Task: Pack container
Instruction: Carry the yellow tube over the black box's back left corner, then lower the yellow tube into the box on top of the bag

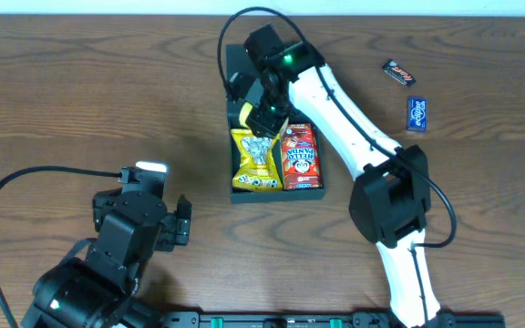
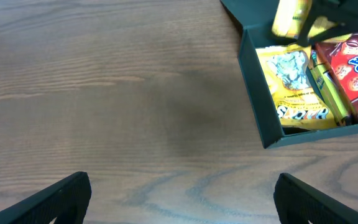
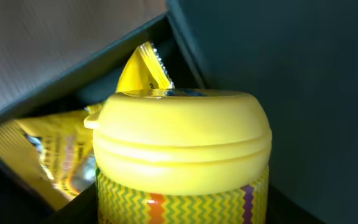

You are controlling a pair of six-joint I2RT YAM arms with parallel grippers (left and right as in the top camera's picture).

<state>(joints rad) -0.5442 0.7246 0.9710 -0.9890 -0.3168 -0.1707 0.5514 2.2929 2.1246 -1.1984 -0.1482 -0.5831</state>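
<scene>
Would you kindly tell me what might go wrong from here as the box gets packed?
1. The yellow-lidded tub hangs partly over the yellow packet in the container; set down there, it may tip or crush it.
2. The flap lid is open just behind the tub, so a lowering move could knock it.
3. The red packet fills the other side, leaving little free floor.

A dark brown wooden table top with long streaked grain (image 1: 80, 91) fills nearly the whole overhead view. At twelve o'clock a thin off-white strip (image 1: 427, 6) runs along its far edge; whether it is wall or floor cannot be told. At six o'clock a black rail with small green marks (image 1: 272, 320) lines the near edge. The light is soft and even, leaving a faint pale sheen on the wood.
</scene>
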